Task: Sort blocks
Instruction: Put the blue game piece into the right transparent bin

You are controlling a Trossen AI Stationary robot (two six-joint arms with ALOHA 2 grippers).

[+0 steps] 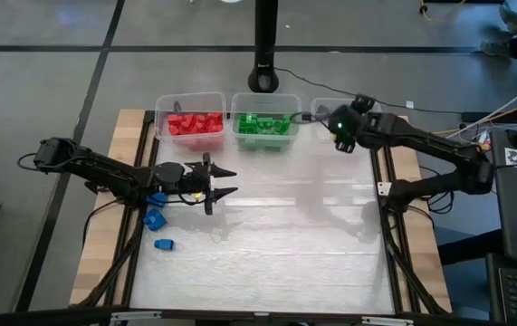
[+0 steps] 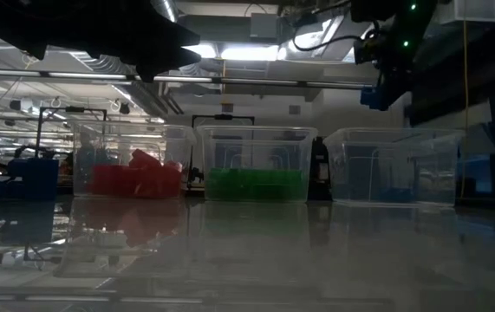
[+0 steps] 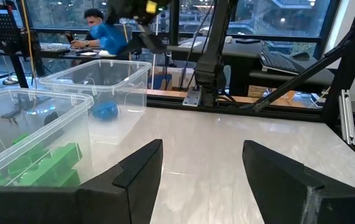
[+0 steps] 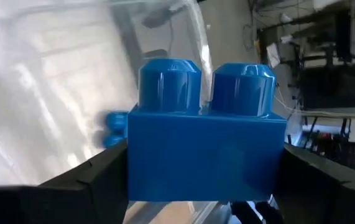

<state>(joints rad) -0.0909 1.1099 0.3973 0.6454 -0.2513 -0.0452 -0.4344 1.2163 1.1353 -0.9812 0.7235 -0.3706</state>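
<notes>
From above, the right gripper (image 1: 341,129) hangs over the third clear bin (image 1: 323,105), the one beside the green bin (image 1: 263,118) and the red bin (image 1: 190,113). The left gripper (image 1: 222,181) sits high over the table (image 1: 285,244) with its fingers spread and nothing between them. Three loose blue blocks (image 1: 157,217) lie just behind it at the table's left edge, not yet sorted.

Down at table level, the right gripper (image 2: 377,87) is well above the rim of the third bin (image 2: 390,165), a blue block (image 2: 371,95) showing in its fingers. That is a high drop, I'd say: released from there the block could bounce off the rim or out onto the table.

Through the left wrist camera, both dark fingers (image 3: 140,168) stand apart and empty, pointing across the table, with the bins off to the left; one blue block (image 3: 106,112) already sits in the far bin (image 3: 102,81). A person sits at a desk beyond.

On the right wrist camera, a two-stud blue block (image 4: 205,149) fills the gap, pinched between the fingers (image 4: 93,177), with the bin wall (image 4: 165,37) and another blue block (image 4: 115,127) below it. The block looks close to that wall, so a release slightly off-centre might land it outside. The grip is only on the block's ends, and a slip could tip it early.
</notes>
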